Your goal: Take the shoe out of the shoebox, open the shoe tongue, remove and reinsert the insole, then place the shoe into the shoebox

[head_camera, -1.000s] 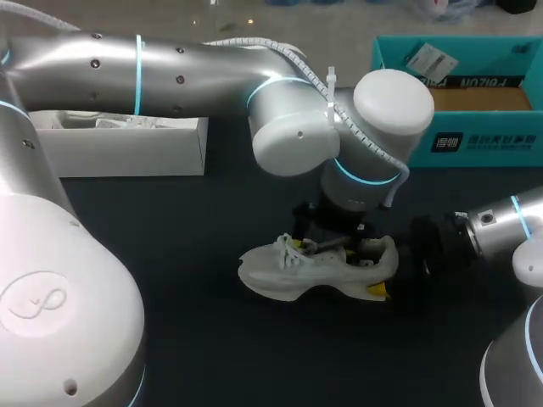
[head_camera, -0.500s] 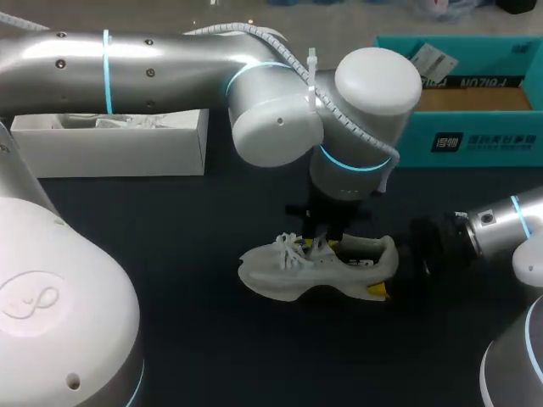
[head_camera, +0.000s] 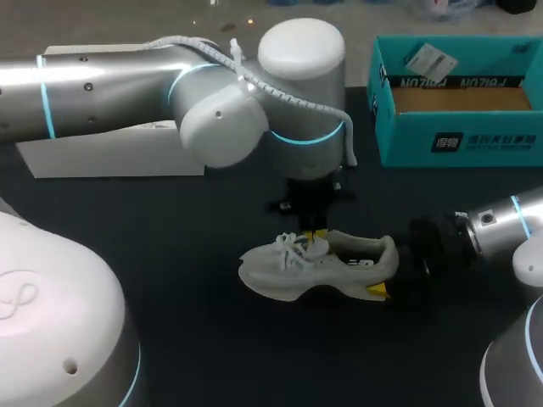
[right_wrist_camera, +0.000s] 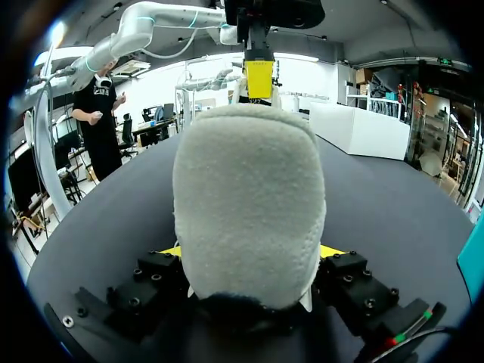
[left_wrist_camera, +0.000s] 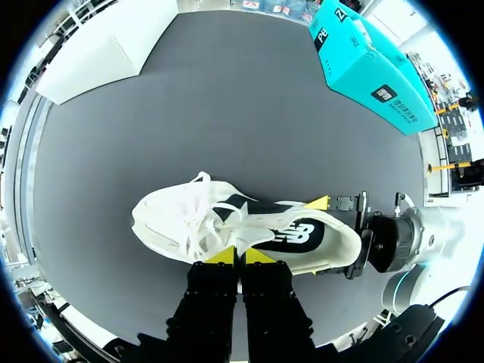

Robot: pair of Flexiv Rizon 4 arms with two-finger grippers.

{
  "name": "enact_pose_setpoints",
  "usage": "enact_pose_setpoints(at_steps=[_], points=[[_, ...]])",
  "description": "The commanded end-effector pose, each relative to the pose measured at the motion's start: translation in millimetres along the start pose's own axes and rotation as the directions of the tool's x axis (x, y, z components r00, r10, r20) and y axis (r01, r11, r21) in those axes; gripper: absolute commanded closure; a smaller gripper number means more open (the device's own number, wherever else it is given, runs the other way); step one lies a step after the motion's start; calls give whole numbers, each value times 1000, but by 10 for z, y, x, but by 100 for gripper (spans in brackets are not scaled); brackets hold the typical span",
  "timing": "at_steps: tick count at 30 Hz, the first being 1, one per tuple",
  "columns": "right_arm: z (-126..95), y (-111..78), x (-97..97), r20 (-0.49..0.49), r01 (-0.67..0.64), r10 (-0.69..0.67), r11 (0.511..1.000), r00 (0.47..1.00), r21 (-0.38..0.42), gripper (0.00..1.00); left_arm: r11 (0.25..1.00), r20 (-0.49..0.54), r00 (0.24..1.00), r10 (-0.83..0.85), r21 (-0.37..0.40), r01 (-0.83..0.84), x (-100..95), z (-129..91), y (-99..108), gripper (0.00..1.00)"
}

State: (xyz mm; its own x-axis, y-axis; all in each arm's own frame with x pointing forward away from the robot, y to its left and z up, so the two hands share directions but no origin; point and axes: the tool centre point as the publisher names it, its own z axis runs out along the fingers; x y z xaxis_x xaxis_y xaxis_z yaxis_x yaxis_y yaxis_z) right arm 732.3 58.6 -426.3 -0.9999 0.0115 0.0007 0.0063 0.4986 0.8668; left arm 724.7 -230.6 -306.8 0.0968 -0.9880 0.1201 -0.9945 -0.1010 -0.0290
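Between the right claw's (right_wrist_camera: 253, 253) fingers sits the heel of the white shoe (head_camera: 322, 264). The two yellow tips press on it from either side, so this claw has a firm hold on it. The shoe stands on its sole on the dark table (head_camera: 170, 254), its toe pointing straight away from the right claw and its laces loose over the front.

Just above the shoe hangs the left claw (left_wrist_camera: 243, 255), pointing down. Its yellow tips are drawn together with barely a slit between them. They sit at the rim of the shoe's opening, right behind the laces; whether they touch the rim cannot be told. Ahead of these tips the opening shows a dark inside. The right claw lies well apart from the left one, at the heel end of the shoe.

Well beyond the shoe from the left claw stands the teal shoebox (head_camera: 458, 140), open at the top and holding no shoe. A white box (head_camera: 110, 157) lies equally far off, towards the toe side.
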Motion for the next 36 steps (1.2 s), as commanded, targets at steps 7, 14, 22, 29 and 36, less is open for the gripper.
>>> enact_pose_setpoints(at_steps=[7,14,22,29,36], points=[[41,-9,-9,3,0,0,1000,1000,3,100,996,-242,967,-77,23,85,-454,-243,-12,100],[41,-9,-9,3,0,0,1000,1000,3,100,987,-138,979,-148,36,155,-719,-126,-11,100],[41,-9,-9,3,0,0,1000,1000,3,100,975,-42,974,-221,6,222,-985,146,-5,100],[41,-9,-9,3,0,0,1000,1000,3,100,963,13,963,-269,-24,270,-1074,531,-2,100],[41,-9,-9,3,0,0,1000,1000,3,100,964,27,965,-262,-48,263,-1042,629,37,52]])
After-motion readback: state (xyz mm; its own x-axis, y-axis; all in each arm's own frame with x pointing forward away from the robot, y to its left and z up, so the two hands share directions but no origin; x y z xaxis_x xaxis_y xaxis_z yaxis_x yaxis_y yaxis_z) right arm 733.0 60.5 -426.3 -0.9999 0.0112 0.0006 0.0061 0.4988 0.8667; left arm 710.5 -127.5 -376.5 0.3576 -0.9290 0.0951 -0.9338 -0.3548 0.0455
